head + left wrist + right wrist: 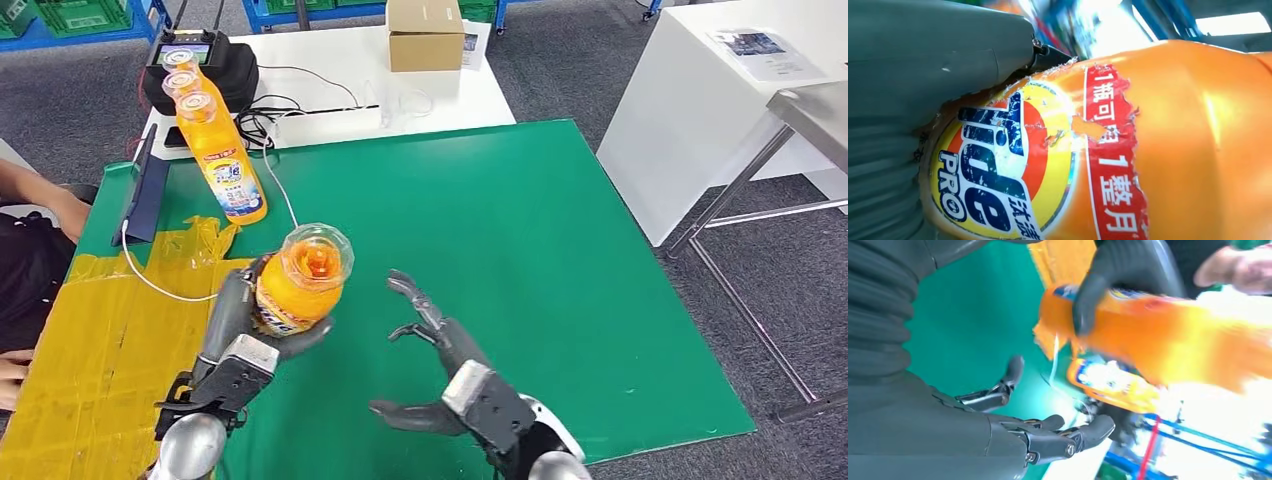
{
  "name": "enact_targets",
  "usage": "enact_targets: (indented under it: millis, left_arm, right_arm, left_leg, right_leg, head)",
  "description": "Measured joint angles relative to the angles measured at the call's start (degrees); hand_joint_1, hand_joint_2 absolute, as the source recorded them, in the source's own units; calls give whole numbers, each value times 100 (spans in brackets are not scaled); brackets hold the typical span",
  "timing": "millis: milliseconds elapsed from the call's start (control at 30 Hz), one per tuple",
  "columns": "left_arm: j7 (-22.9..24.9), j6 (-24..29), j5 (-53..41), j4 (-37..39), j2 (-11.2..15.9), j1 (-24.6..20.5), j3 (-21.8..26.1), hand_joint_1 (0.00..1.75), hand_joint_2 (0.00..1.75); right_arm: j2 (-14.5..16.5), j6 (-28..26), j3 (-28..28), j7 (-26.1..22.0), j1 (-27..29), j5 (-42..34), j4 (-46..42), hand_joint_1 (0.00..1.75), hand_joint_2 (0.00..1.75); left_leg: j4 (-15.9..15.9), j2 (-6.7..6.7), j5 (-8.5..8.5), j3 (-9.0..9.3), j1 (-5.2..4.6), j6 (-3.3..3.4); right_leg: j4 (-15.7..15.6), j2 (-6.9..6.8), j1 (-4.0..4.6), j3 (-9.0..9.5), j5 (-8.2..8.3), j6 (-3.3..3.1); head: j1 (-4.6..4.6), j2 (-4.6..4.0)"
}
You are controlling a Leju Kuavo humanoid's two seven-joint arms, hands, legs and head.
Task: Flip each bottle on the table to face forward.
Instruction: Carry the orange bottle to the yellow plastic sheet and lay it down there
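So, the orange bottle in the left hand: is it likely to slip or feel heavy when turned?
The orange detergent bottle looks full of liquid, so probably heavy for its size. Its plastic appears smooth and glossy, and its label is torn, so it may slip. The left hand wraps its body, which should help.

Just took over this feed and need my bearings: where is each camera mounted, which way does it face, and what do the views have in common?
Head view: high on the body, looking forward and down at the green table; left hand grips an orange bottle, right hand is open beside it.
Left wrist view: behind the left hand, pressed close to the bottle's label.
Right wrist view: behind the right hand, facing across the table toward the held bottle.
Shared: all three show that bottle.
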Motion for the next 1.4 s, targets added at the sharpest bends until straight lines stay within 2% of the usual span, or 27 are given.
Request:
enact_targets:
  millis: [133,333,433,600,833,967,1000,1067,1133,1167,1300,1400]
  left_arm:
    - [-16,710,-1232,443,231,3,433,175,175]
    - [54,906,-1612,858,385,-3,684,175,175]
    - [421,988,-2216,1119,509,-66,731,175,175]
    - [965,1140,-3224,2012,825,-245,810,175,175]
    - [1491,1265,-4040,3009,1129,-510,816,175,175]
    - [1759,1237,-4318,3393,1277,-719,823,0,175]
    - [1904,1253,-4458,3480,1316,-768,823,0,175]
    - [2144,1318,-4717,3640,1385,-846,822,0,87]
    - [2181,1355,-4805,3757,1419,-898,829,0,0]
    - [2121,1352,-4773,3789,1431,-913,840,0,0]
    - [1364,1045,-4033,3676,1476,-882,899,0,0]
    - [948,676,-3305,3287,1491,-754,917,0,0]
  right_arm:
    - [-363,155,-275,-211,174,-225,-453,0,175]
    - [-597,189,-404,-255,233,-276,-716,0,175]
    - [-684,195,-420,-278,229,-344,-761,0,175]
    - [-804,284,-468,-294,210,-443,-779,0,175]
    - [-893,400,-491,-295,112,-531,-779,0,175]
    - [-910,423,-493,-290,71,-553,-775,0,175]
    - [-911,434,-491,-286,56,-557,-774,0,175]
    - [-910,450,-486,-273,20,-559,-766,0,175]
    - [-909,443,-480,-261,-4,-548,-757,0,175]
    - [-910,427,-477,-259,-7,-536,-756,0,175]
    - [-911,264,-522,-319,84,-389,-772,0,0]
    - [-919,194,-647,-390,247,-285,-835,0,0]
  left_leg:
    - [0,9,0,3,0,0]
    - [0,5,1,2,0,1]
    - [0,5,1,1,0,1]
    - [0,10,1,2,1,0]
    - [-1,3,2,1,1,0]
    - [-1,6,2,2,1,0]
    - [-1,6,2,3,1,0]
    - [-1,6,2,6,1,0]
    - [-1,6,2,9,2,0]
    - [-2,6,2,10,2,0]
    - [-2,2,3,12,3,-1]
    - [-2,0,3,10,3,-1]
  right_leg:
    - [0,3,0,1,1,-1]
    - [0,4,0,1,1,-1]
    - [0,4,0,1,1,-1]
    - [1,5,1,-1,1,-1]
    - [3,3,1,3,1,-1]
    - [3,4,-1,5,1,-1]
    - [3,4,0,5,1,-1]
    - [3,4,0,6,1,-1]
    - [3,4,1,8,1,-2]
    - [3,4,2,8,1,-2]
    - [4,3,2,10,1,-2]
    - [4,2,2,10,1,-2]
  head:
    - [1,0]
    - [1,0]
    - [1,0]
    - [1,0]
    - [2,0]
    - [2,0]
    - [2,0]
    - [2,0]
    - [2,0]
    - [2,0]
    - [0,0]
    - [1,0]
